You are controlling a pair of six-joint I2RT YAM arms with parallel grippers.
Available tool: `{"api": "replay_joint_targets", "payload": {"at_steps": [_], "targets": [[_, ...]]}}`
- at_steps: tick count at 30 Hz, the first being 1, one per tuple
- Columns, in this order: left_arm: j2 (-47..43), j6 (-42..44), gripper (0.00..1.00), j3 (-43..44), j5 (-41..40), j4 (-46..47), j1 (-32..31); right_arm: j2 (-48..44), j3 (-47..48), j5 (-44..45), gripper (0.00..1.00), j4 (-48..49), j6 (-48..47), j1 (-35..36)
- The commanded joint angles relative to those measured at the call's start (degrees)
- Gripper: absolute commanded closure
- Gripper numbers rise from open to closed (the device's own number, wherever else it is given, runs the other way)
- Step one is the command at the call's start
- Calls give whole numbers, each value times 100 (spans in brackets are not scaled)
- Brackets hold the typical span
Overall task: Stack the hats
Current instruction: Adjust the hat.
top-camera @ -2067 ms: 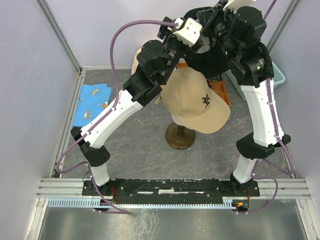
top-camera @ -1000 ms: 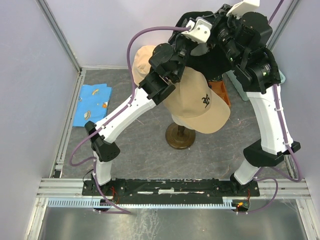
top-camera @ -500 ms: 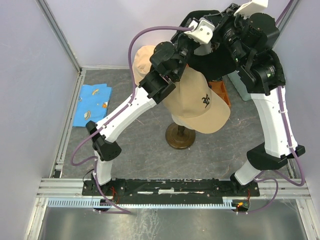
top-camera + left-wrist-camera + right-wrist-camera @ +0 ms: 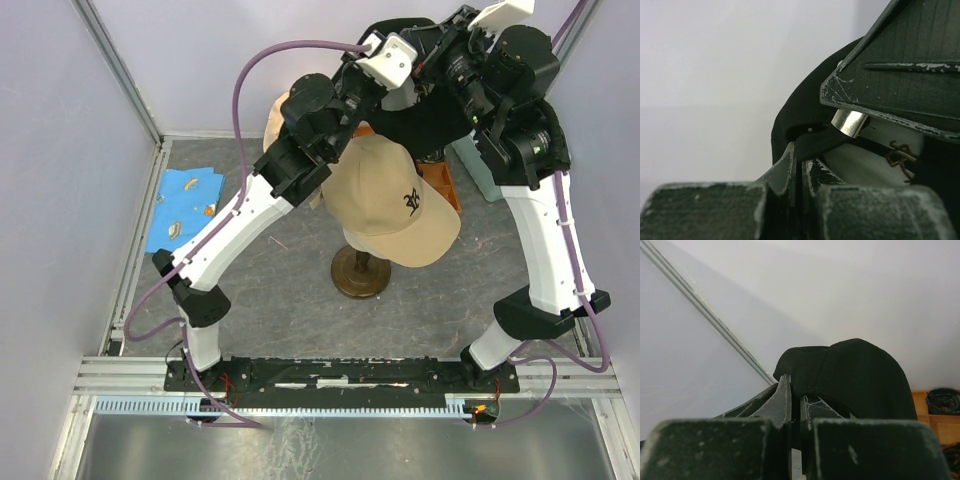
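Note:
A tan cap with a black emblem point(image 4: 392, 205) sits on the head of a brown stand point(image 4: 361, 271). Above and behind it a black cap point(image 4: 425, 118) hangs in the air between both arms. My left gripper point(image 4: 800, 156) is shut on the cap's back strap, beside a metal buckle point(image 4: 849, 123). The black cap point(image 4: 860, 375) is in the middle of the right wrist view, where my right gripper point(image 4: 795, 386) is shut on its rim. A plain beige hat point(image 4: 277, 117) shows at the back, partly hidden behind the left arm.
A blue patterned cloth point(image 4: 184, 204) lies at the left by the wall rail. A teal tub point(image 4: 482, 172) and an orange-brown box point(image 4: 443, 184) stand at the back right behind the right arm. Pale walls close in on both sides.
The left arm's wrist and elbow have swung slightly left with the black cap. The right arm has stayed put over the last half second. The left gripper has closed; the right grip is unchanged.

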Motion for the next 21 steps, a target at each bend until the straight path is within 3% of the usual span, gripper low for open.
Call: {"api": "replay_joint_targets", "payload": {"at_steps": [1,9,17,19,21], "targets": [[-902,-463,95,-64,-24,56,101,-138,38,263,100,173,-136,-192],[-1336,-609,97,-821,-6,-96,105,-107,50,168,100,172,-164,-239],[-1074,-629,97,-443,139,-115,110,-324,-183,78,100,164,-408,-237],[-1019,-665,97,-419,195,-48,110,-447,-347,143,94,191,-485,-234],[-896,-694,97,-251,239,-56,112,-580,-550,229,80,260,-544,-236]]}}
